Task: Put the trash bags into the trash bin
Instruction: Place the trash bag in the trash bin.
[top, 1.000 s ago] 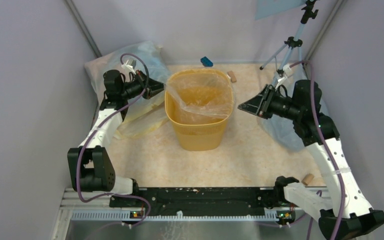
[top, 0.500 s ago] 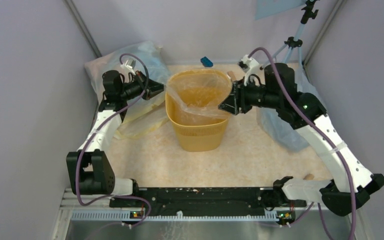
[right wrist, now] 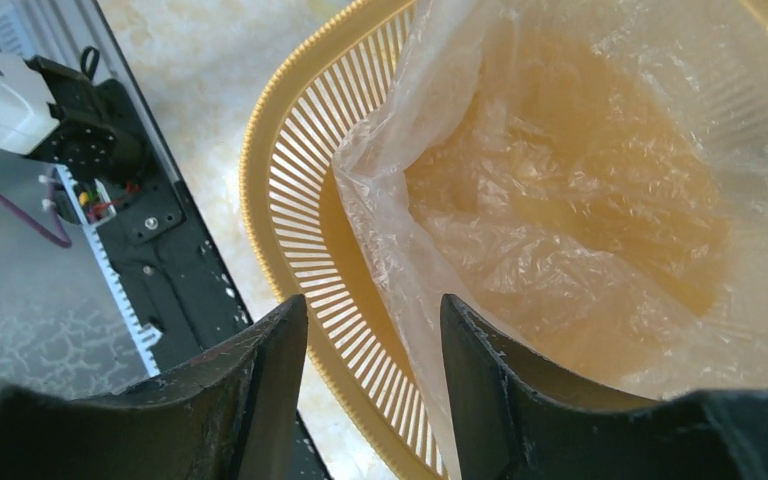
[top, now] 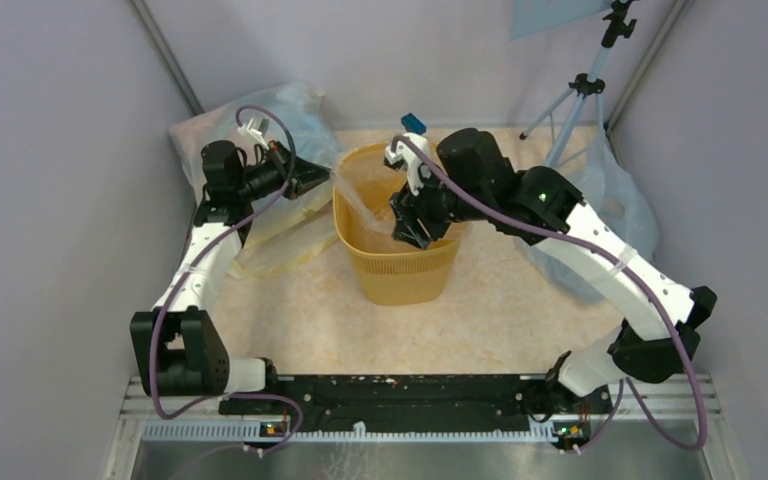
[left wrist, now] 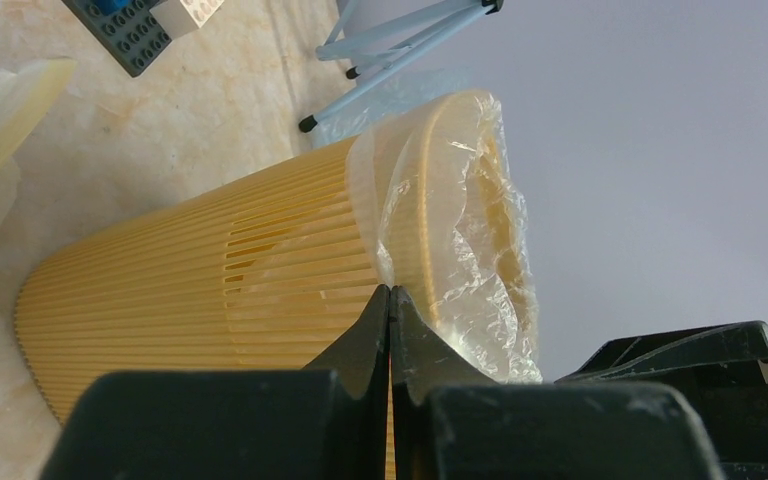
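Observation:
The yellow trash bin (top: 400, 270) stands mid-table with a see-through trash bag (top: 375, 205) lining its mouth. A corner of the film is pulled taut to the left, where my left gripper (top: 322, 178) is shut on it beside the rim. In the left wrist view the shut gripper (left wrist: 390, 292) pinches the bag (left wrist: 460, 230) at the bin's (left wrist: 190, 290) rim. My right gripper (top: 407, 235) hangs over the bin's mouth, tips pointing down. It is open (right wrist: 372, 312), straddling the bag's (right wrist: 560, 200) loose near edge just inside the bin rim (right wrist: 260, 200), holding nothing.
Big bluish sacks lie at the back left (top: 290, 110) and right (top: 610, 200). A pale yellowish bag (top: 280, 235) lies left of the bin. A tripod (top: 580, 90) stands at the back right, with a blue block (top: 413, 123) behind the bin. The arms' black rail (top: 400, 390) lines the near edge.
My right arm swung left from beside the bin to over its mouth, and its jaws opened wider. The left gripper kept its hold on the film and stayed put.

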